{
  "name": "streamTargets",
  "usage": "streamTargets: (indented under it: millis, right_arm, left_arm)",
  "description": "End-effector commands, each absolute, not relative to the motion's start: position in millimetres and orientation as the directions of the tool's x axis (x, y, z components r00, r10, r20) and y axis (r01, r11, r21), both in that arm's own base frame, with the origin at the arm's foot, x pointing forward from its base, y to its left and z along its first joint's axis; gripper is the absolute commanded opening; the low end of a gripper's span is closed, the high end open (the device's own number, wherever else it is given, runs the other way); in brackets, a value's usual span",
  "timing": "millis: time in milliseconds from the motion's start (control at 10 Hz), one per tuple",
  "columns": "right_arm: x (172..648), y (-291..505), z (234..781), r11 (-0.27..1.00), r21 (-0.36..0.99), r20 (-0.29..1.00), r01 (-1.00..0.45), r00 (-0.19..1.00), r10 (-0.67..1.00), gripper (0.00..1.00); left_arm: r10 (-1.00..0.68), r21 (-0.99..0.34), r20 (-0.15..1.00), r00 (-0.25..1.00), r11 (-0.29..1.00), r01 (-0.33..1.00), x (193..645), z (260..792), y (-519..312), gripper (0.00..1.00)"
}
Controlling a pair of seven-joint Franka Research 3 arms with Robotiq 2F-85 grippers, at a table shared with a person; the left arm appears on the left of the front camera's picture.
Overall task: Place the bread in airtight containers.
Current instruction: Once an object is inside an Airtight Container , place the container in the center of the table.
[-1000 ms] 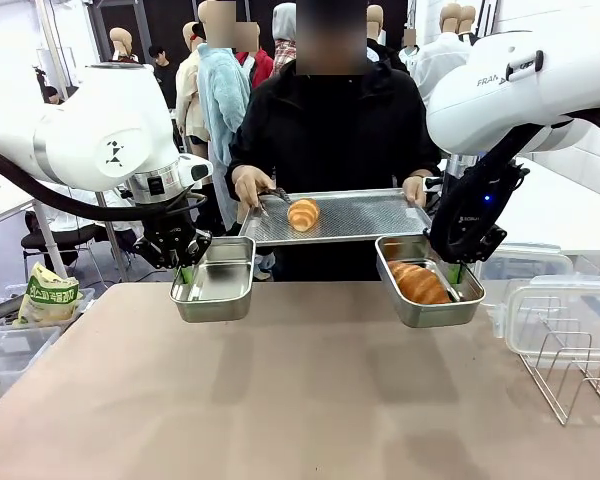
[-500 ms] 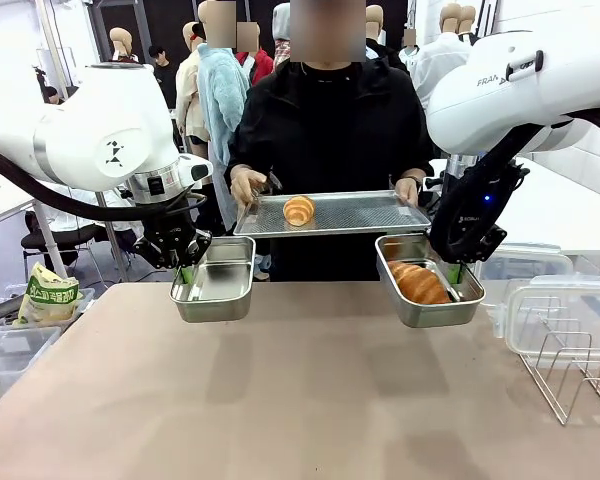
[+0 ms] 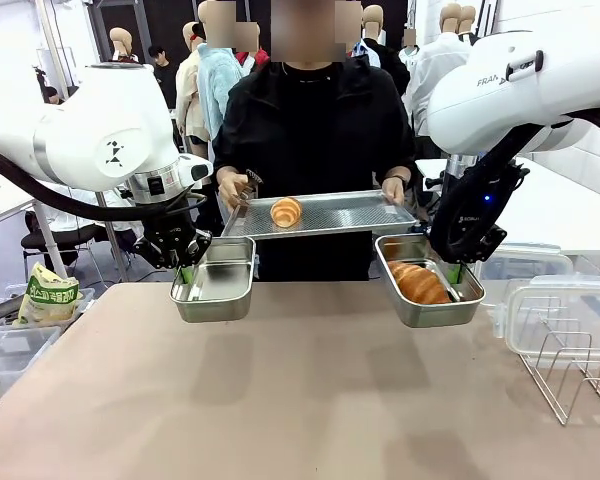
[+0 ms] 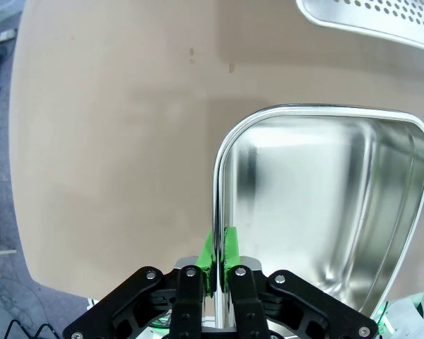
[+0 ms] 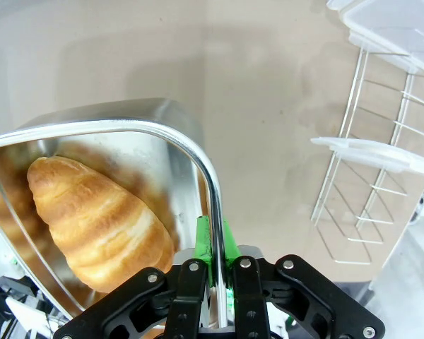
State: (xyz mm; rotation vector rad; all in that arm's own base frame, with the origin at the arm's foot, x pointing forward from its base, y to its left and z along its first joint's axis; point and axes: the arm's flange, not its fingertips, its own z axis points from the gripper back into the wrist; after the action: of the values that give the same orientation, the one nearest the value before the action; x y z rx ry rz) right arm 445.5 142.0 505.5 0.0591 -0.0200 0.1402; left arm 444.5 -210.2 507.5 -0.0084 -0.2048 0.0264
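Over the table [image 3: 300, 400], left end effector [image 4: 218, 248] clamps one pan [image 4: 325, 212], right end effector [image 5: 212, 244] another pan [image 5: 131, 121], croissant [image 5: 99, 219] part-hidden.

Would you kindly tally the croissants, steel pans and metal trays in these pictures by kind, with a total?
Croissants: 2 (tray croissant, pan croissant)
Steel pans: 2 (empty pan, filled pan)
Perforated tray: 1
Total: 5

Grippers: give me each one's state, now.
Left gripper: shut on the rim of the empty steel pan.
Right gripper: shut on the rim of the other steel pan, croissant inside.
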Motion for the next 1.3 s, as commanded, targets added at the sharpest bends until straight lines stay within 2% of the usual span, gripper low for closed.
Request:
streamTargets:
  millis: [0,1200]
  right_arm:
    - [444.8,141.7,503.8,0.992,0.046,0.047,-0.121,0.992,0.119,0.00]
    - [444.8,141.7,503.8,0.992,0.046,0.047,-0.121,0.992,0.119,0.00]
  left_arm:
    - [0.022,-0.010,0.204,0.979,1.000,-0.020,444.1,511.1,-208.0,0.00]
    - [0.022,-0.010,0.204,0.979,1.000,-0.020,444.1,511.1,-208.0,0.00]
